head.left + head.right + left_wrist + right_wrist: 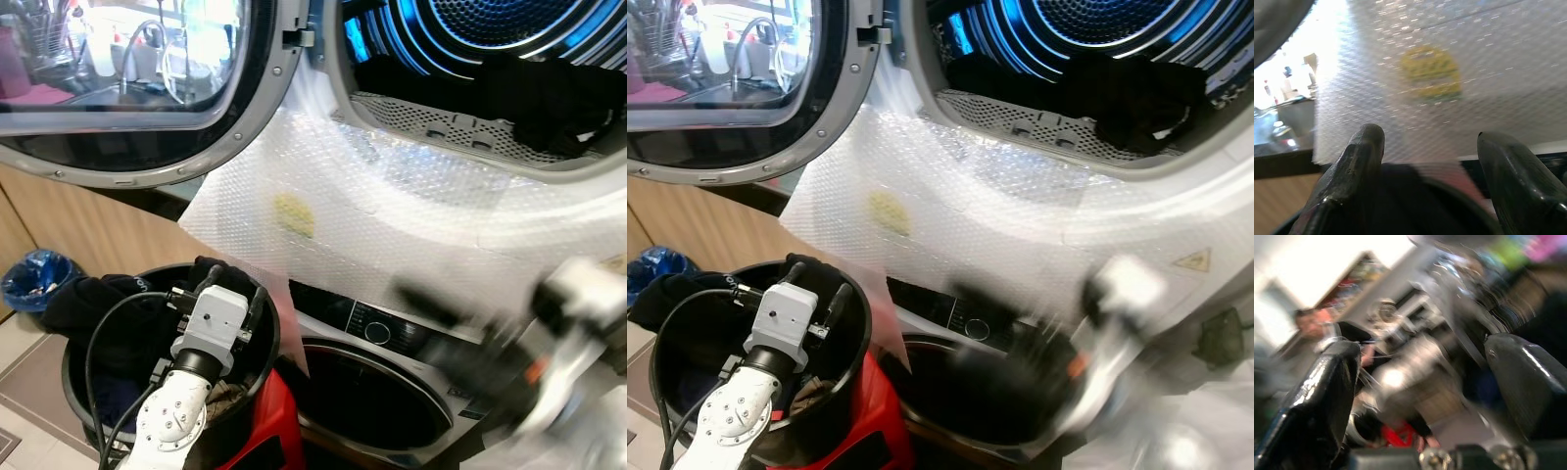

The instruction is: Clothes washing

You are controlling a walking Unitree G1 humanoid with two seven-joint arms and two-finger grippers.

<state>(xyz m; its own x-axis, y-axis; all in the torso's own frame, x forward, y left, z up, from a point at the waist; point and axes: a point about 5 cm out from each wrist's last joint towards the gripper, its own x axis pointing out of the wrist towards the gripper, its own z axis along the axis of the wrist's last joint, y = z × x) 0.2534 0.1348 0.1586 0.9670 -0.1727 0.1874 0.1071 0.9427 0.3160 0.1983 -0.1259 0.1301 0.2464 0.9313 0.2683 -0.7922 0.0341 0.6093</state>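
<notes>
Stacked machines filled the frame: upper drum open at upper right with dark clothes already inside, its door swung to upper left, bubble wrap draped down the front between them. Lower machine's door sat at bottom centre.

Left gripper hovered at lower left over the black basket, fingers spread and empty. Remaining dark laundry lay just below and beside them; touching or not, can't tell.

Right gripper was a motion smear at lower right, fingers apart, nothing between them.

Risks, my read:
- right arm moving fast near the wrap; could snag it.
- left cable loop hung over the basket rim, could catch on fabric during a lift.
- a shallow grab might drop cloth short of the drum.
</notes>
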